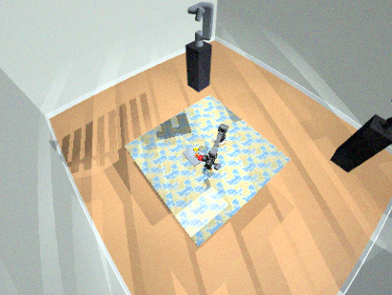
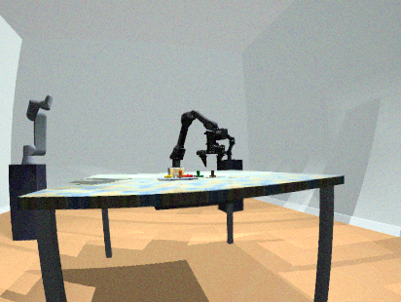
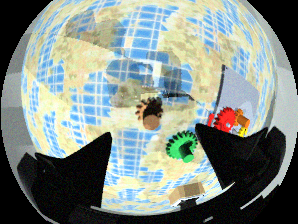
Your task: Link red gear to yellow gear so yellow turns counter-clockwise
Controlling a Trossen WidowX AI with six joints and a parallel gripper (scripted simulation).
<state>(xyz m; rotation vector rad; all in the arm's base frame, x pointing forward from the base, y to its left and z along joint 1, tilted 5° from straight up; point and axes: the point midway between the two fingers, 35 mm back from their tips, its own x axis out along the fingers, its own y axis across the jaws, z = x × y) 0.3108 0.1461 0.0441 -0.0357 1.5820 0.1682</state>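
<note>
In the wrist view, the end effector (image 1: 209, 164) (image 2: 212, 157) (image 3: 154, 132) has its fingers wide apart, holding nothing; the brown gear (image 2: 212, 173) (image 3: 150, 113) stands upper centre, seemingly straight ahead between the fingertips, with the green gear (image 2: 199, 173) (image 3: 182, 146) lower right.

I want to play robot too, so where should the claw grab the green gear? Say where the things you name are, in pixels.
I'd pinch the green gear (image 3: 181, 146) by the knob sticking up from its middle, coming straight down from above. The knob looks narrow enough to fit between the open claw's (image 3: 154, 131) fingers, and the teeth spread wider below it.
</note>
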